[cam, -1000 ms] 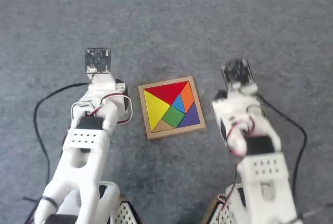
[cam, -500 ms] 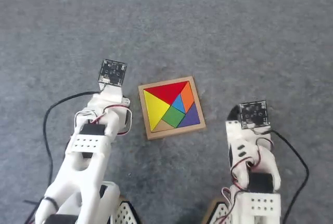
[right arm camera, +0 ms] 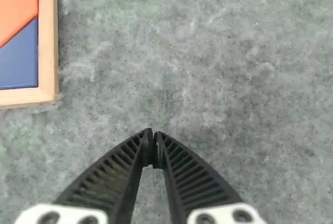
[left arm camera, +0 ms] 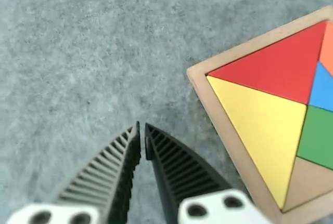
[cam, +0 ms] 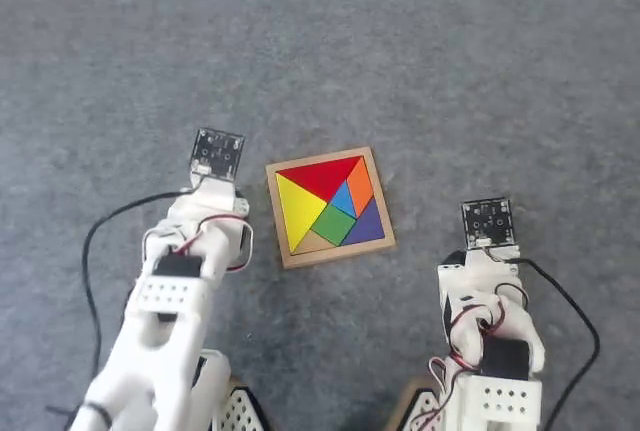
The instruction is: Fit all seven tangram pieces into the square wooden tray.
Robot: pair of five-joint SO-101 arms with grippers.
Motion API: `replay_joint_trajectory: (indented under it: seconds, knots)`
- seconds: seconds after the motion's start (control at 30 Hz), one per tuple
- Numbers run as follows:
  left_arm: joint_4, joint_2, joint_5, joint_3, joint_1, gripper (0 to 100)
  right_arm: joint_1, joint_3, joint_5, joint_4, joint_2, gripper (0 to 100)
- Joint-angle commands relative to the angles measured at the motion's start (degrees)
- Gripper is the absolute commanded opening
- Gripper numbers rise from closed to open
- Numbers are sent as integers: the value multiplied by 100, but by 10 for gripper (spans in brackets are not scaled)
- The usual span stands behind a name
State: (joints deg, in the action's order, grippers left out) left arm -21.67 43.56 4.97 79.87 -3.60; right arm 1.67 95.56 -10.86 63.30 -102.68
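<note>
A square wooden tray (cam: 338, 252) lies on a grey felt desk (cam: 480, 81). All seven tangram pieces sit flush inside it: red (cam: 322, 177), yellow (cam: 296, 209), blue (cam: 343, 198), orange (cam: 361, 186), green (cam: 335, 223), purple (cam: 368, 223) and tan (cam: 312, 242). The left arm (cam: 200, 231) is just beside the tray's yellow side, its jaws pressed together on nothing. The right arm (cam: 485, 291) is near the tray's purple corner, its jaws likewise closed and empty.

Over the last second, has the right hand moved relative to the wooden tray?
Yes. The right hand pulled back toward its base, from level with the wooden tray's far edge to beside its near right corner.
</note>
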Motion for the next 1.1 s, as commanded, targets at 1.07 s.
replay_joint_trajectory:
  seconds: [1.07]
  knots:
    - [-5046,6048,26,1657,26,14,31,97,-53,4,-110,9]
